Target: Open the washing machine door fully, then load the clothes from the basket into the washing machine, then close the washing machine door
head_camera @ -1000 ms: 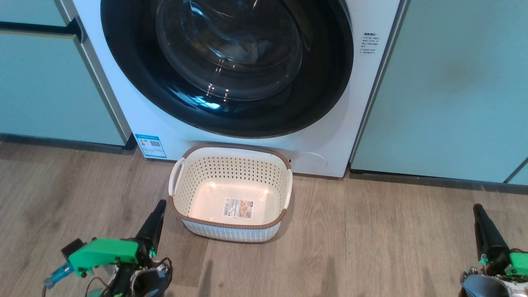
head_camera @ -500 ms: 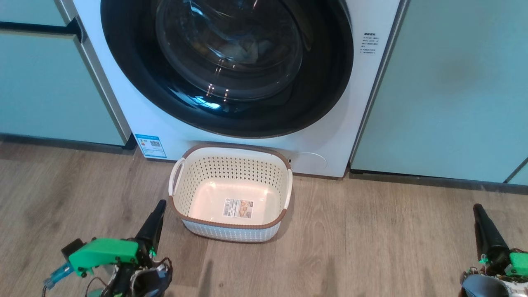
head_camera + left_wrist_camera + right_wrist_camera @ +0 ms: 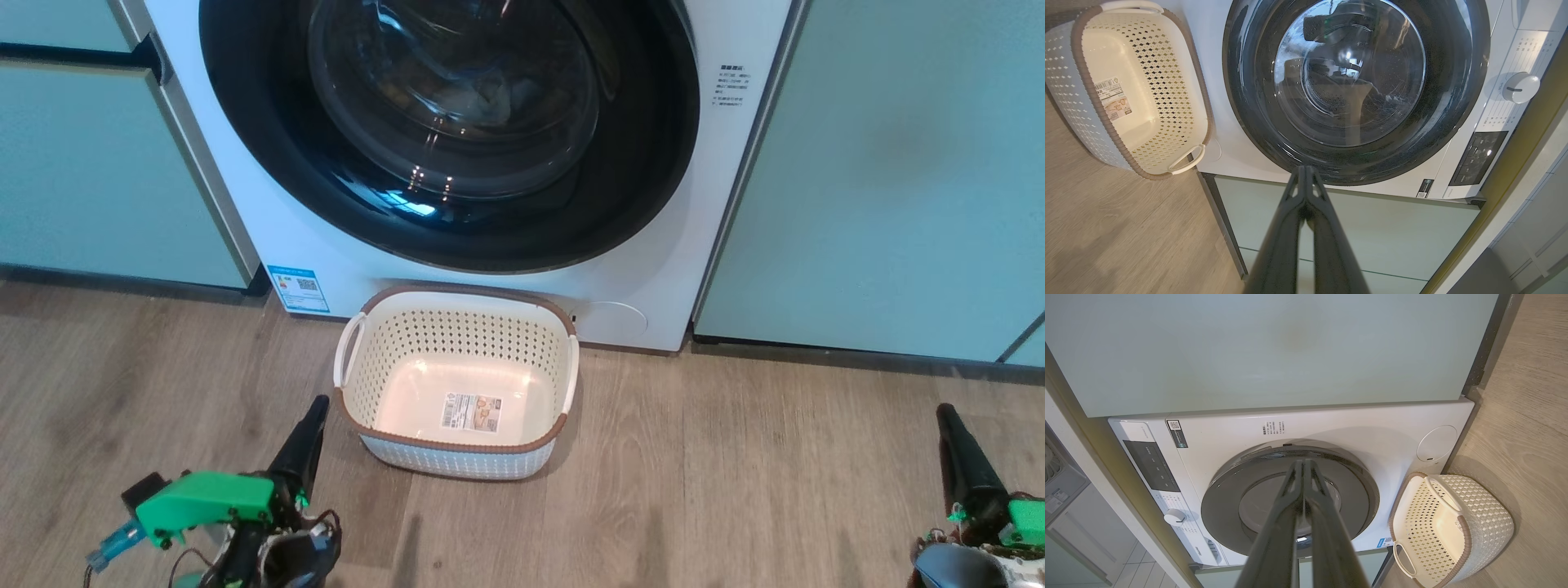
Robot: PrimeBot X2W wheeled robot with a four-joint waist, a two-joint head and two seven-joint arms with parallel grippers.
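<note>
Holding nothing, we have the left gripper (image 3: 318, 406) and right gripper (image 3: 945, 411) pinched tight. The left one hangs just beside the basket (image 3: 457, 447) (base label showing), which sits on the wood floor (image 3: 694, 490) before the washing machine (image 3: 245, 220); the washing machine door (image 3: 453, 122) is closed.

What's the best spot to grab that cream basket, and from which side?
Probably the basket's left white loop handle, coming from above with the left end effector, which sits nearest. The loop stands off the brown rim, leaving a gap for one finger; the walls look too wide.
</note>
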